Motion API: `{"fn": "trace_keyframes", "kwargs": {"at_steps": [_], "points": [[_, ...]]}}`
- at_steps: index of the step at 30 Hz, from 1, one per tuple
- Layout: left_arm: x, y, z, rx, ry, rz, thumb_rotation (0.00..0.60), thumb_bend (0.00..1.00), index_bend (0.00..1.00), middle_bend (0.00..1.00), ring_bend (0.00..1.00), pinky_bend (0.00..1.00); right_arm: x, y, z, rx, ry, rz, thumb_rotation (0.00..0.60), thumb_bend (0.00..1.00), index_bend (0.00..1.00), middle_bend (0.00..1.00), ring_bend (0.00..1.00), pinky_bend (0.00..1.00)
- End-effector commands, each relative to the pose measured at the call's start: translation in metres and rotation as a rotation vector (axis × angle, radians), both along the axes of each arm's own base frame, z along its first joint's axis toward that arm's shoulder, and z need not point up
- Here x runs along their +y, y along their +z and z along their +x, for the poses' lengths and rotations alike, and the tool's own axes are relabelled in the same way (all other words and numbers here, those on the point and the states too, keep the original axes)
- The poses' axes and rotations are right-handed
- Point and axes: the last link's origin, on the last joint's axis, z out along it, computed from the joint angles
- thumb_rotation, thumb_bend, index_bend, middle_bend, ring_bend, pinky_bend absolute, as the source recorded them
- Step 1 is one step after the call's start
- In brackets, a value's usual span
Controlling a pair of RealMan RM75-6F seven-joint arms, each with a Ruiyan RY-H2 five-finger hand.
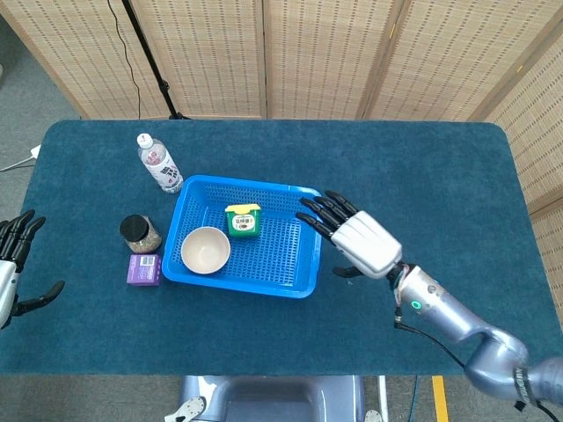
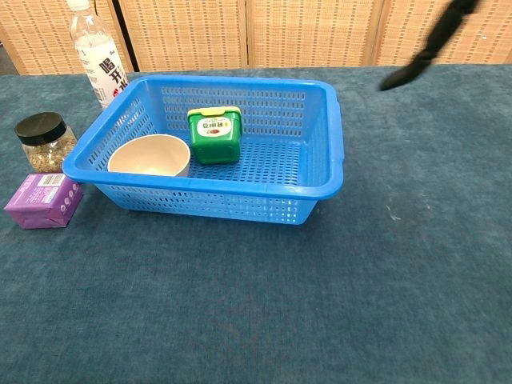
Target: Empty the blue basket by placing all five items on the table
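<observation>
table (image 1: 422, 167): blue cloth; backdrop: wicker screens (image 1: 325, 53); black stand (image 1: 149, 57) rear-left

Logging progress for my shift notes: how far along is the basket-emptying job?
Three of five items look done: the water bottle, the jar and the purple box stand on the table left of the blue basket. In hand: nothing yet; the right robot hand is open above the basket's right rim, and the left robot hand is open at the table's edge. Left: the bowl and the green container.
</observation>
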Motion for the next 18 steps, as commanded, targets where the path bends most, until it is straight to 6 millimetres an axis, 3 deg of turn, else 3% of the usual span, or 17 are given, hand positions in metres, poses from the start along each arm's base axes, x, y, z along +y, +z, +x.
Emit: {"fn": "trace_keyframes", "kwargs": {"at_steps": [1,10,18], "points": [[0.002,0.0,-0.001,-0.001,0.008,-0.002,0.6,0.21,0.0,0.0,0.0,0.0,-0.017,-0.037,0.034,-0.018,-0.011,0.059,0.6,0.0,0.01,0.0,0.0,0.01],[0.007,-0.002,-0.004,-0.003,0.032,-0.015,0.6,0.21,0.0,0.0,0.0,0.0,-0.05,-0.107,0.06,0.017,-0.068,0.077,0.6,0.0,0.01,0.0,0.01,0.02],[0.013,-0.003,-0.01,-0.003,0.062,-0.027,0.6,0.21,0.0,0.0,0.0,0.0,-0.064,-0.147,0.079,-0.011,-0.141,0.118,0.6,0.0,0.01,0.02,0.04,0.05]]}}
